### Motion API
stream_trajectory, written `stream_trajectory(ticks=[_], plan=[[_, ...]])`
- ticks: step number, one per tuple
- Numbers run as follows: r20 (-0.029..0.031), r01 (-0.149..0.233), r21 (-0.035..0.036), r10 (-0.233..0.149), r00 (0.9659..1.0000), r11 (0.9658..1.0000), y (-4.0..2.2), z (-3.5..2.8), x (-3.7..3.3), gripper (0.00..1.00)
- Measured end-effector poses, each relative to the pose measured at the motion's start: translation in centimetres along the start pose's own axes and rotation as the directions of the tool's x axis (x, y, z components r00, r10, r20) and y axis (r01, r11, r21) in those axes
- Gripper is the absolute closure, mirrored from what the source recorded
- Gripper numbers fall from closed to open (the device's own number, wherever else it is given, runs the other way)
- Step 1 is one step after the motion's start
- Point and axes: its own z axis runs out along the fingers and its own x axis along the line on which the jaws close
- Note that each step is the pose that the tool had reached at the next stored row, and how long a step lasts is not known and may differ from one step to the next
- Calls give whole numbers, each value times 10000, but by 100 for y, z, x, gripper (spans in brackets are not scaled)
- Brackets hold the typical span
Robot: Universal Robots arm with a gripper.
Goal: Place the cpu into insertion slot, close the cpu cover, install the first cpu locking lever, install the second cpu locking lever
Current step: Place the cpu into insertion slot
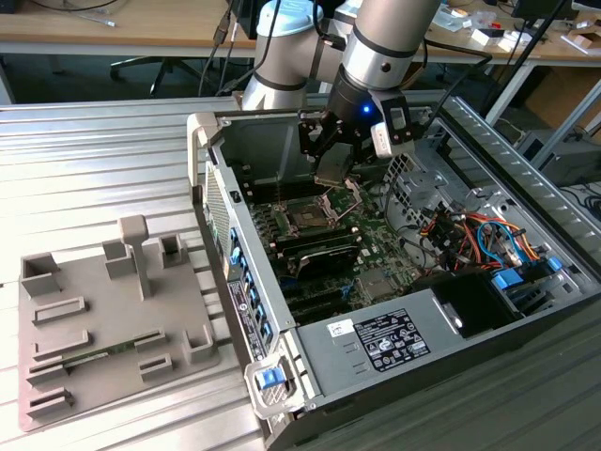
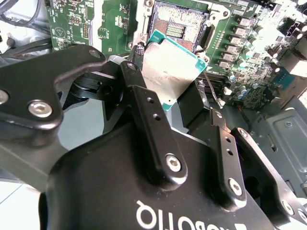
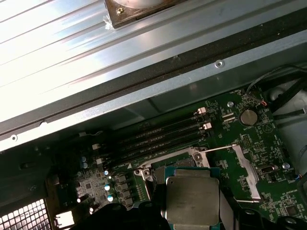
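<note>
My gripper (image 1: 334, 162) hangs inside the open computer case, shut on the cpu (image 1: 333, 173), a small silver-tan square held tilted a little above the board. In the second wrist view the cpu (image 2: 170, 72) sits between two black fingers (image 2: 148, 120), just short of the insertion slot (image 2: 180, 26), whose dark contact field is bare. The insertion slot (image 1: 305, 218) lies on the green motherboard, toward the exterior view's left of the gripper. The cpu cover (image 3: 247, 167) is swung open beside the socket, with a thin wire lever (image 3: 218, 148) raised near it. The cpu (image 3: 192, 199) hides most of the socket in the first wrist view.
A grey fixture plate (image 1: 94, 310) with pegs lies on the ribbed table at the exterior view's left. Inside the case are a power supply (image 1: 394, 338), coloured cables (image 1: 470, 235), black memory slots (image 3: 158, 136) and the tall case wall (image 1: 263, 141) behind the gripper.
</note>
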Motion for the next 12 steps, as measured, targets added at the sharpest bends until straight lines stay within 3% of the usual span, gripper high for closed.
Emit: stream_trajectory(ticks=[12], plan=[[10,-106,-2,106,9999,9999,0,1,0,45]])
